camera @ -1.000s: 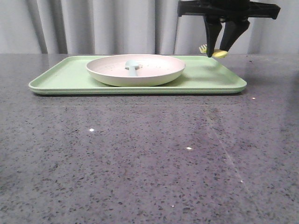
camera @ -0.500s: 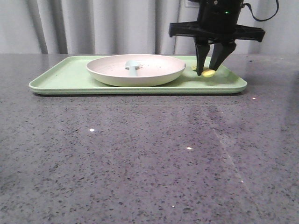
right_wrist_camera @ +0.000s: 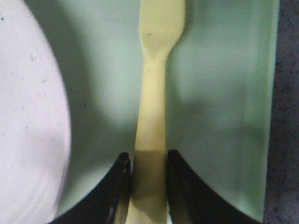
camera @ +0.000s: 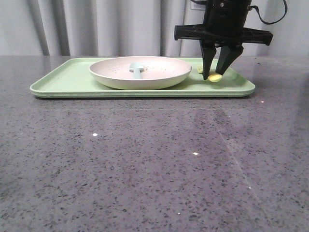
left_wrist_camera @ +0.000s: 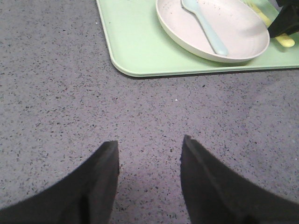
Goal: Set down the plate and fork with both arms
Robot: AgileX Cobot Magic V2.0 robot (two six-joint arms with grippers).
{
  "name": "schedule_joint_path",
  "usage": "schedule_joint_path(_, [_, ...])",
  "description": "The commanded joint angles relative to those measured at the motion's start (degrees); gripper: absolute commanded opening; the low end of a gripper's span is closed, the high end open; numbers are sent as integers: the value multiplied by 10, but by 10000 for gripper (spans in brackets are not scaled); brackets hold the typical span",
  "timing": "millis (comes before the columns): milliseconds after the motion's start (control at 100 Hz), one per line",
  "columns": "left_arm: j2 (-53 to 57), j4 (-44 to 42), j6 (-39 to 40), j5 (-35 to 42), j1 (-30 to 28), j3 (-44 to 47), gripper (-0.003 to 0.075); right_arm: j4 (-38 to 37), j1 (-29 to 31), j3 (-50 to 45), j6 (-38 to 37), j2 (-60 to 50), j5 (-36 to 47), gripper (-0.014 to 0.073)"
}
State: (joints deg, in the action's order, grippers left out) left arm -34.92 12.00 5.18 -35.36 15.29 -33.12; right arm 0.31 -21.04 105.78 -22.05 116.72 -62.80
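The speckled off-white plate (camera: 145, 79) sits on the light green tray (camera: 63, 79); it also shows in the left wrist view (left_wrist_camera: 238, 32) and the right wrist view (right_wrist_camera: 28, 116). The yellow fork (camera: 216, 77) lies on the tray just right of the plate. My right gripper (camera: 214, 76) points straight down, its fingers starting to open on both sides of the fork's handle (right_wrist_camera: 152, 93). The fork's end also shows in the left wrist view (left_wrist_camera: 286, 42). My left gripper (left_wrist_camera: 149, 147) is open and empty over bare table, in front of the tray's left corner.
A pale blue spoon (camera: 136, 68) lies in the plate (left_wrist_camera: 205, 28). The tray's right rim (right_wrist_camera: 266, 107) runs close beside the fork. Grey speckled tabletop (camera: 145, 169) stretches in front of the tray. A grey curtain hangs behind.
My right gripper came down from above the tray's right end with the fork, which now rests on the tray beside the plate. It has barely moved in the last half second.
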Motion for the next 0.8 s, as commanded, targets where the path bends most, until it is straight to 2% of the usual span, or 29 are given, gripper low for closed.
schedule_joint_path(0, [1, 9, 5, 43, 5, -17, 315, -3, 2, 13, -1, -33, 11, 206])
schedule_joint_path(310, [1, 9, 5, 44, 5, -17, 315, -3, 2, 13, -1, -33, 11, 216])
schedule_joint_path(500, [1, 9, 5, 44, 5, -17, 315, -3, 2, 13, -1, -33, 11, 344])
schedule_joint_path(790, [2, 9, 5, 58, 5, -17, 315, -3, 2, 13, -1, -53, 7, 343])
